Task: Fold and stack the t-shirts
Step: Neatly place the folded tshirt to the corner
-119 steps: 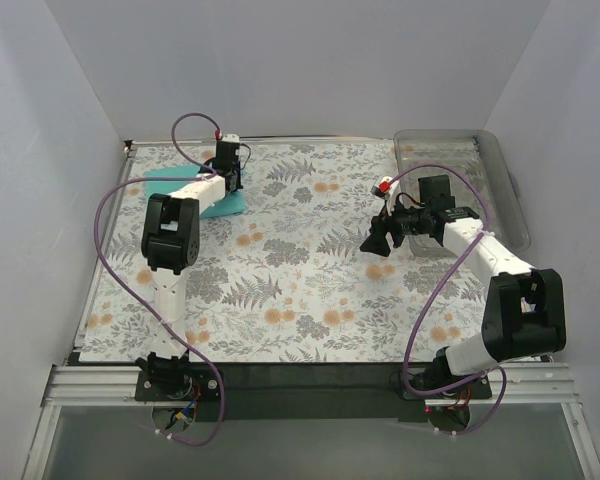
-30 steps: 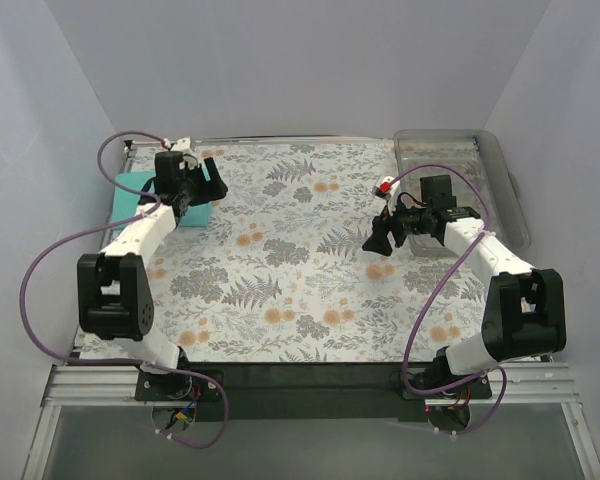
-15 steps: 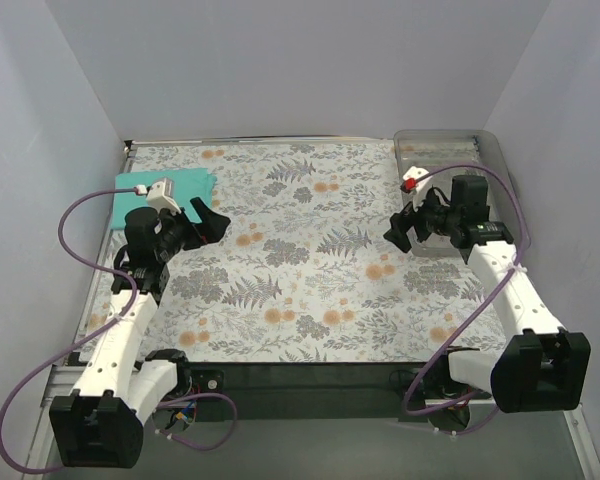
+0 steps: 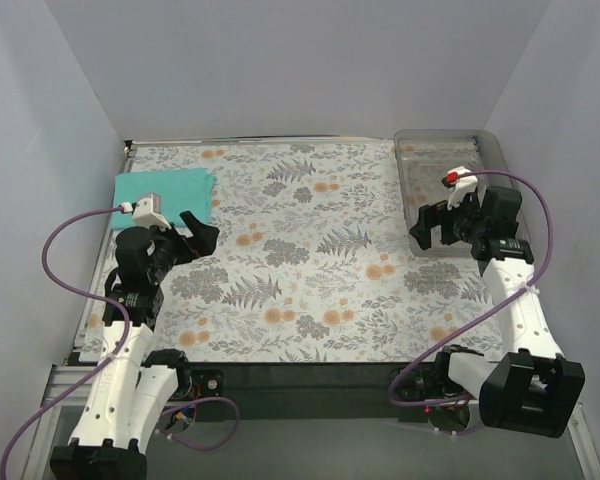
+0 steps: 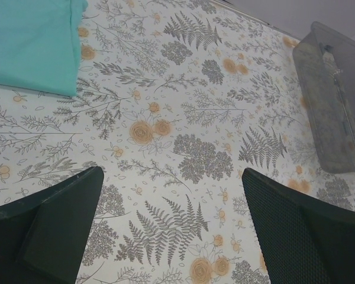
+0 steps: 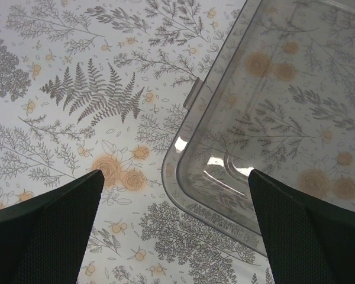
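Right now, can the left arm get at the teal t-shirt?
Probably yes: the t-shirt lies flat just beyond and left of the left gripper, whose jaws stand open and empty, with only tablecloth between them.

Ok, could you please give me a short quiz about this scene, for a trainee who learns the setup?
1. True or false: the teal t-shirt lies folded at the far left corner of the table.
2. What shows inside the clear plastic bin? A) a shirt B) nothing C) a cable
3. Fill in: the left claw and the right claw both stand ___, holding nothing.
Key: 1 true; 2 B; 3 open.
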`<state>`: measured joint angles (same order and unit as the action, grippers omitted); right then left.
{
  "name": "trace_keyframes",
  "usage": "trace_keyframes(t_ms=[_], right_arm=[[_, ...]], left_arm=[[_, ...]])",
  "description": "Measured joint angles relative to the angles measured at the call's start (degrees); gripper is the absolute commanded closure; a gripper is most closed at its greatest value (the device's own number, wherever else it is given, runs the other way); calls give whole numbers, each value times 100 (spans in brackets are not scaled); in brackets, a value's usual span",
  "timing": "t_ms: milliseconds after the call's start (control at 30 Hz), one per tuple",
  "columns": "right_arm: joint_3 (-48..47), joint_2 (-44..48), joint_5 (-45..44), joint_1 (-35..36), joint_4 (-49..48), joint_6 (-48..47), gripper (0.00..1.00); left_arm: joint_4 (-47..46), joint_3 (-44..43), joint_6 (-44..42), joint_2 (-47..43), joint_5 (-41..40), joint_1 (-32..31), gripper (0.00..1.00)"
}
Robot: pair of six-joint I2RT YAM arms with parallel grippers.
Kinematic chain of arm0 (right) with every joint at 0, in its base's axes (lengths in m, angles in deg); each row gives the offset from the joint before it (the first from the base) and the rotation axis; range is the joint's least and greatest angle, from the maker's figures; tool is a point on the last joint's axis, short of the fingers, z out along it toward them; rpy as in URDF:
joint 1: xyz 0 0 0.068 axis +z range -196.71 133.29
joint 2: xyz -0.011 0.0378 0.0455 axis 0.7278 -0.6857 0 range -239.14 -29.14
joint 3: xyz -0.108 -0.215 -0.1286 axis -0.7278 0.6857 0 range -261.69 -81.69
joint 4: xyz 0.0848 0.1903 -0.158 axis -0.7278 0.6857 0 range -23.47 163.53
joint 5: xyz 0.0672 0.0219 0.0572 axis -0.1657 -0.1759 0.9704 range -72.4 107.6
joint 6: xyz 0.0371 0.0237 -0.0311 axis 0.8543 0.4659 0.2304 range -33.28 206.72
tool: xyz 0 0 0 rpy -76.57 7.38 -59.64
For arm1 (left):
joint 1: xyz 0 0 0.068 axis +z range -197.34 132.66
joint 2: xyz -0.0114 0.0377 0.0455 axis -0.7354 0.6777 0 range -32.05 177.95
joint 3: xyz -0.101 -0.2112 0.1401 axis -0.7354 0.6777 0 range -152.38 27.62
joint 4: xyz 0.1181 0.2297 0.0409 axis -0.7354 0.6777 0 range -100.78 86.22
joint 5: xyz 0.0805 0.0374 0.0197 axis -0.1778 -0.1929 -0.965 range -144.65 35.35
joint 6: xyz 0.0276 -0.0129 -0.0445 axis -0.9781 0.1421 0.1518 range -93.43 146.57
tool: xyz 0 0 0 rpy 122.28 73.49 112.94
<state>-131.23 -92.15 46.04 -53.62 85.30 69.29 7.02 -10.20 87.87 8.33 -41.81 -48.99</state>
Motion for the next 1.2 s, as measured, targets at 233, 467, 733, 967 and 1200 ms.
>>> trace_keyframes(t_ms=[233,467,733,967,1200], right_arm=[[146,505,-295,7,-186,114,2],[328,675,-588,7,-240,201,2],[490,1043,-1202,7,-341,369,2],[754,1189,-1113,7,-479,450,2],[809,1165,-1106,7,-540,527,2]], left_arm=[[254,90,-42,-221,-162,0,2],[372,98,-44,-378,-262,0,2],[452,103,-44,-428,-299,0,2],[492,103,-44,-472,-299,0,2],[498,103,-39,-544,-299,0,2]])
